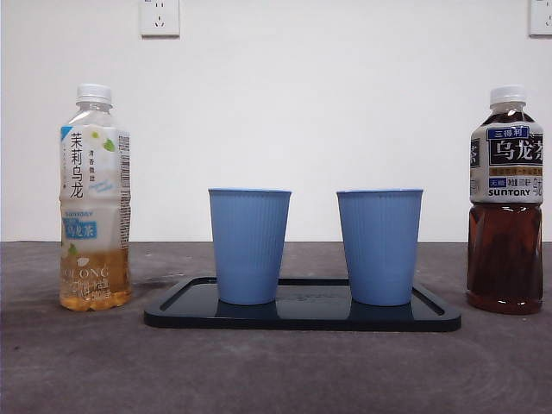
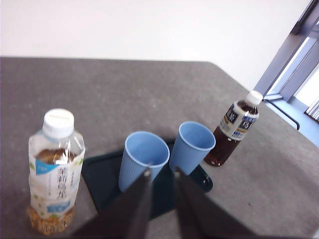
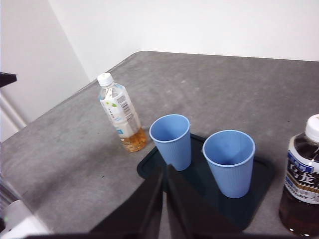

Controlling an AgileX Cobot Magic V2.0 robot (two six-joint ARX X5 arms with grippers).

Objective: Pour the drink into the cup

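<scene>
Ribbed matt cups [image 1: 249,246] on a glossy tray [image 1: 302,317]; clear plastic bottles [image 1: 94,198].

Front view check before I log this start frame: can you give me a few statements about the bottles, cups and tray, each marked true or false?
1. Both blue cups stand upright on the dark tray. True: left cup, right cup.
2. The pale tea bottle is full to the neck. False: liquid fills only its lower part.
3. The dark tea bottle still has its white cap on. True.
4. Both bottles stand on the tray. False: they stand on the grey table, one on either side of it.
5. A tool grips the dark bottle. False: neither tool touches anything.
</scene>
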